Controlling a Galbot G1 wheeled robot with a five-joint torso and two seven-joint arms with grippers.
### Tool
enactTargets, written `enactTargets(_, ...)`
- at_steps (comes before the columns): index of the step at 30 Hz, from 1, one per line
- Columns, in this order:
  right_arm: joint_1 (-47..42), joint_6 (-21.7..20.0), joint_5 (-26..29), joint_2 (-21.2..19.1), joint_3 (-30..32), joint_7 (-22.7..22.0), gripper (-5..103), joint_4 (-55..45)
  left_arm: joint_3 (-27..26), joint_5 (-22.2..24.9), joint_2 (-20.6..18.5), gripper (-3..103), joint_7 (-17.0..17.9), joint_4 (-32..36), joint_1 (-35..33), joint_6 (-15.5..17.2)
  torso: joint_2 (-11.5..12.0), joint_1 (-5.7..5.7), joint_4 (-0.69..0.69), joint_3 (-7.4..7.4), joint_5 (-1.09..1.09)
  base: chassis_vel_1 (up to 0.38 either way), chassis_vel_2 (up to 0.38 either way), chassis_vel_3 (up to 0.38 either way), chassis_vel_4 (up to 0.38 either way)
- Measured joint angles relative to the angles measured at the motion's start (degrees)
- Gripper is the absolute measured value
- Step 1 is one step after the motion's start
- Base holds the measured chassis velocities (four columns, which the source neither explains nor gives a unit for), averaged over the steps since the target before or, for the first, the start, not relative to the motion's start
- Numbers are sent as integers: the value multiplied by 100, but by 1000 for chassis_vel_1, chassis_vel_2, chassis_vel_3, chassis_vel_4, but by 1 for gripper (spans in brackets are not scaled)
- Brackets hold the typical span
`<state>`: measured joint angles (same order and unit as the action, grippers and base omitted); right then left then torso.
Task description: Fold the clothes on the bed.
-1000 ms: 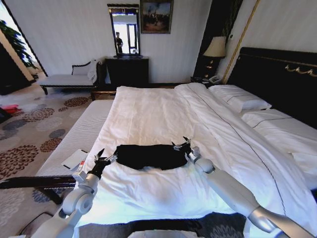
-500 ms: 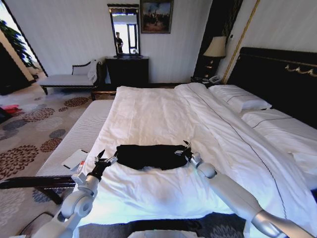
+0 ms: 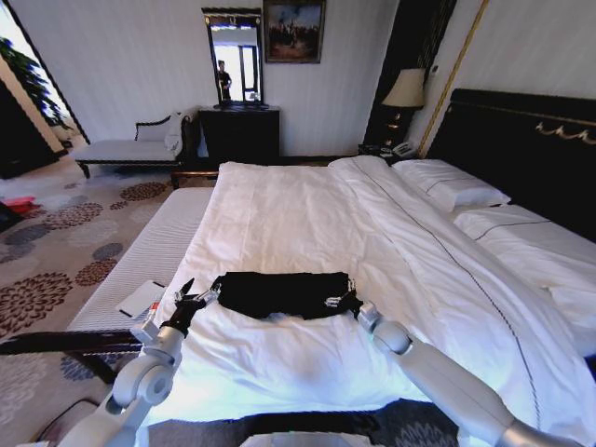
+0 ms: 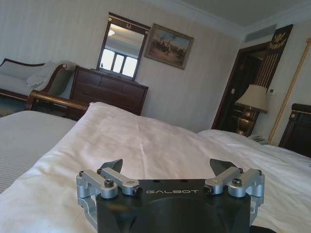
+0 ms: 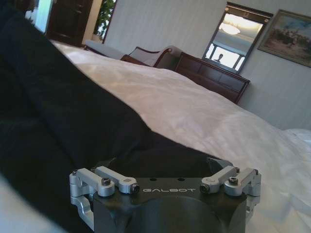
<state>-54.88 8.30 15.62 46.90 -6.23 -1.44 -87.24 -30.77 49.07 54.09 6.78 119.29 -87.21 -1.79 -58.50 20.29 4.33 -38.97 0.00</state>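
Here both claws, left and right, gape beside the folded clothes on the bed.

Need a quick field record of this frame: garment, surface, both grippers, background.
garment: black T-shirt, folded into a wide band, lying across the near part of the bed
surface: bed with white duvet
left gripper: open, at the T-shirt's left end, low over the duvet
right gripper: open, at the T-shirt's right end, black cloth right against it in the right wrist view
background: dark dresser with mirror, lamp beside the headboard
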Motion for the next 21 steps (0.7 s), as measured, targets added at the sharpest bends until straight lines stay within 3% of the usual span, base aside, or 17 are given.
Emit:
enactTargets(5,-124,16,-27,-162,87,6,100,-276,-76,56,12,100,25,67,-36,23,0,0,1,-1,0,0,0,0,0)
enactTargets(10,-36,-218,691,-242,232,-56,100,-749,-299,79,18,100,8,241,-191,46,0,0,0,0,0,0,0,0,0)
enactTargets(13,368,-510,1343,-123,211,-138,100,-867,-681,52,58,100,-76,446,-538,14,0,0,0,0,-2,0,0,0,0)
enactTargets(21,1482,-576,1614,353,-485,-98,100,73,-1259,-336,341,100,-419,920,-1705,-245,0,0,-3,-1,-1,0,0,0,0)
